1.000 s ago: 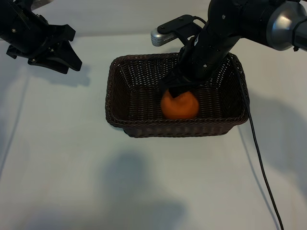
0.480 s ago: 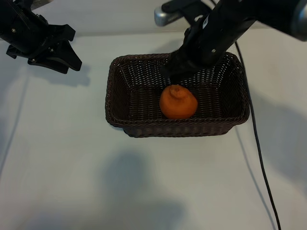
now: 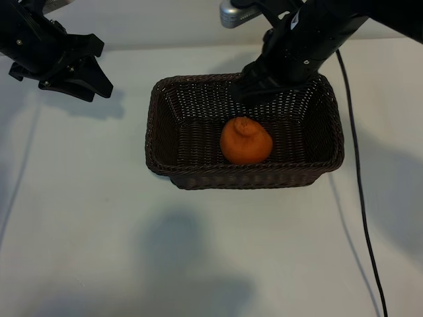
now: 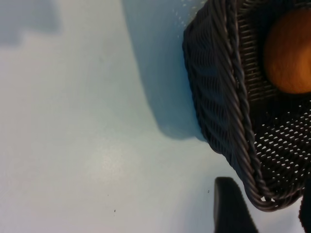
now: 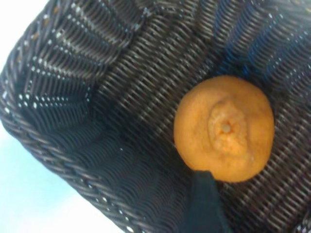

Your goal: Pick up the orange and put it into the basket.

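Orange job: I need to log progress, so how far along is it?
Done: the orange lies on the floor of the basket, touched by nothing. In hand: the right gripper hangs open above the basket's far side, empty. Left: nothing but clearing that arm away. The left gripper is parked open at the table's far left corner.

The right claw [image 3: 254, 89] hangs open and empty over the basket, angled downward; the left claw [image 3: 89, 82] sits parked far left.
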### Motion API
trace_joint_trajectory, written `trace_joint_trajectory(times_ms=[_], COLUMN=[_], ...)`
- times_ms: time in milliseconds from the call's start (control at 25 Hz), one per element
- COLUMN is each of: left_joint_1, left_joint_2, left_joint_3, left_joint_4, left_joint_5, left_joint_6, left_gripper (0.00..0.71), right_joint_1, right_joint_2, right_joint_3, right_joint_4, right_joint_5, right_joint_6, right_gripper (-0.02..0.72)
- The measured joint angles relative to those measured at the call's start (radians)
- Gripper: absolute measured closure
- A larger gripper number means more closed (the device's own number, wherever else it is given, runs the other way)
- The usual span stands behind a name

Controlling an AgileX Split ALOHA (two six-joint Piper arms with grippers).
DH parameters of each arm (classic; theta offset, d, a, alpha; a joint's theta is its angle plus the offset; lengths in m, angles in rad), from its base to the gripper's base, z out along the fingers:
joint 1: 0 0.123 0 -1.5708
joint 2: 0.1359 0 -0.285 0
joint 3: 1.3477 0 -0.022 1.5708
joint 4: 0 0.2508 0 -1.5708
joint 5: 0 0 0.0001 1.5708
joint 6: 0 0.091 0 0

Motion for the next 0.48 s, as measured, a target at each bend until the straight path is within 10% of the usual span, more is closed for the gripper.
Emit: trace_joint_trajectory(times_ms=[480], left_joint_1=[0.000], left_joint_2=[0.000], left_joint_3=[0.000], left_joint_4=[0.000], left_joint_5=[0.000], left_joint_6=[0.000], left_gripper=[0.312], right_joint_1=[-0.248], right_joint_2=[-0.135], right_joint_3=[0.000], right_joint_4=[-0.001], right_joint_5=[0.149], right_joint_6=[-0.116], right_gripper=[0.208])
